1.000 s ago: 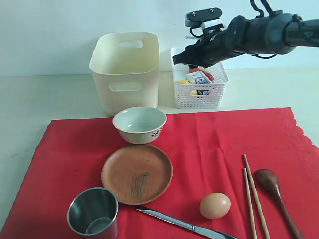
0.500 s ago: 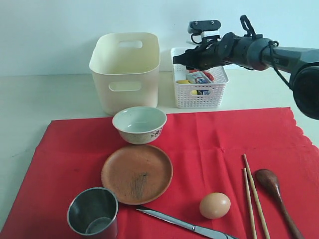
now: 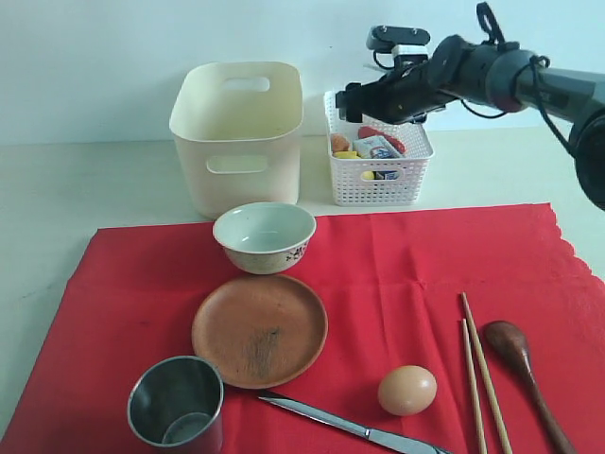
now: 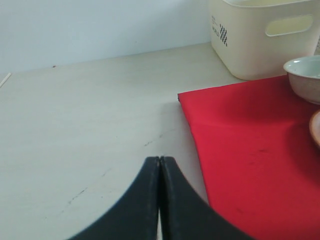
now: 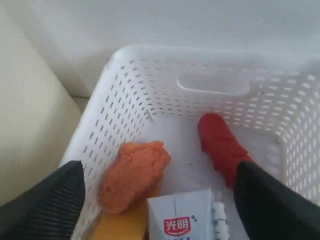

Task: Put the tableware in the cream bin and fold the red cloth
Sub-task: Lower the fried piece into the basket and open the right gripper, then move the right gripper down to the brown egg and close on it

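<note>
Red cloth [image 3: 397,274] lies flat and unfolded on the bench [image 3: 57,189], and all the tableware rests on it: bowl [image 3: 265,236], plate [image 3: 260,329], steel cup [image 3: 177,411], knife [image 3: 326,418], chopsticks [image 3: 484,365], spoon [image 3: 510,342]. Nothing shows inside the cream bin [image 3: 274,161], so I judge the task is hardly begun. Right jaws stand spread and empty above the white basket [image 3: 378,184], at 1 o'clock of the scene. The bowl, the nearest piece, lies well apart at their 7 o'clock. Left jaws are pressed together over bare bench, near the cloth's corner.
</note>
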`<act>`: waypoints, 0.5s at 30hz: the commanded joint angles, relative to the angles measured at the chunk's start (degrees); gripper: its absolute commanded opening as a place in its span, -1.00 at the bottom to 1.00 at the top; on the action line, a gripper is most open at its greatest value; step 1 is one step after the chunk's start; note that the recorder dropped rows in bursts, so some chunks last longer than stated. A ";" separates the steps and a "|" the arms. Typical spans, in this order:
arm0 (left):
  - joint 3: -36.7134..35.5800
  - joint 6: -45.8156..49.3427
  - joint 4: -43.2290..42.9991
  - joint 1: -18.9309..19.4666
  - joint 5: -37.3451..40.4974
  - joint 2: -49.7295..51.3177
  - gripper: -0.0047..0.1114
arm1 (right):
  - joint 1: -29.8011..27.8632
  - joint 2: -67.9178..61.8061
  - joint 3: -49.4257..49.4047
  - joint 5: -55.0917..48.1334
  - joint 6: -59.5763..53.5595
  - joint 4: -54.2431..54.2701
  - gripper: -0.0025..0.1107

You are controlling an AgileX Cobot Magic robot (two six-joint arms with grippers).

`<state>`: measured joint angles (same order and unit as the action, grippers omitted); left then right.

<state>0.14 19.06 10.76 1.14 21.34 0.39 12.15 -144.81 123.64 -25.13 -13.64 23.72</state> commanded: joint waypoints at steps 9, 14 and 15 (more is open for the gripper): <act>-0.14 0.21 0.27 -0.23 -0.06 -0.39 -0.92 | -0.62 18.19 0.73 -42.43 -0.56 -6.34 0.32; -0.14 0.21 0.27 -0.23 -0.06 -0.39 -0.92 | 2.08 23.57 0.73 -44.83 2.88 -6.43 0.21; -0.14 0.21 0.27 -0.23 -0.06 -0.39 -0.92 | 2.68 24.33 0.73 -44.83 3.16 -6.55 0.21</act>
<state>0.14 19.06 10.76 1.14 21.34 0.39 13.25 -123.15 124.01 -69.56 -11.55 17.44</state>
